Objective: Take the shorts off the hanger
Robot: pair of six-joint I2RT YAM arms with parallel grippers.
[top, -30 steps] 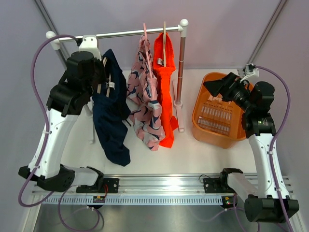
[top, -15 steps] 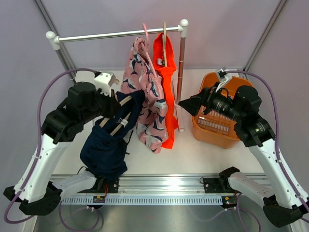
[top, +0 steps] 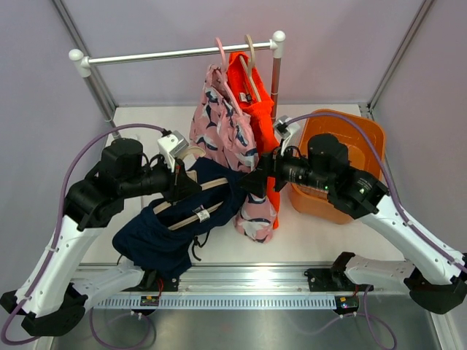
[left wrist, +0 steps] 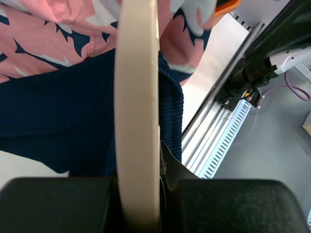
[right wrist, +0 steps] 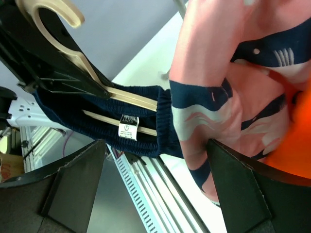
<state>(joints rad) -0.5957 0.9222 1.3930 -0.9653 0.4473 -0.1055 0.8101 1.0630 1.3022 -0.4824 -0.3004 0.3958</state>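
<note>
Table [top: 306, 226] is carrying a clothes rack [top: 160, 53] along its far edge and an orange basket [top: 365, 135] sitting at the right edge. Navy shorts [top: 157, 237] are off the rail, hanging on a wooden hanger [top: 208, 188] over the near-left part of the table, with the waistband touching the pink patterned shorts [top: 226, 131]. Pink pair and orange shorts [top: 259, 102] are hanging side by side at the rail's right end. Left gripper [top: 179, 179] is clamping tight on the wooden hanger near its hook. Right gripper [top: 257, 181] is reaching in from the basket side with its jaws spread wide, gripping nothing, pointing at the navy waistband and the lower pink fabric.
</note>
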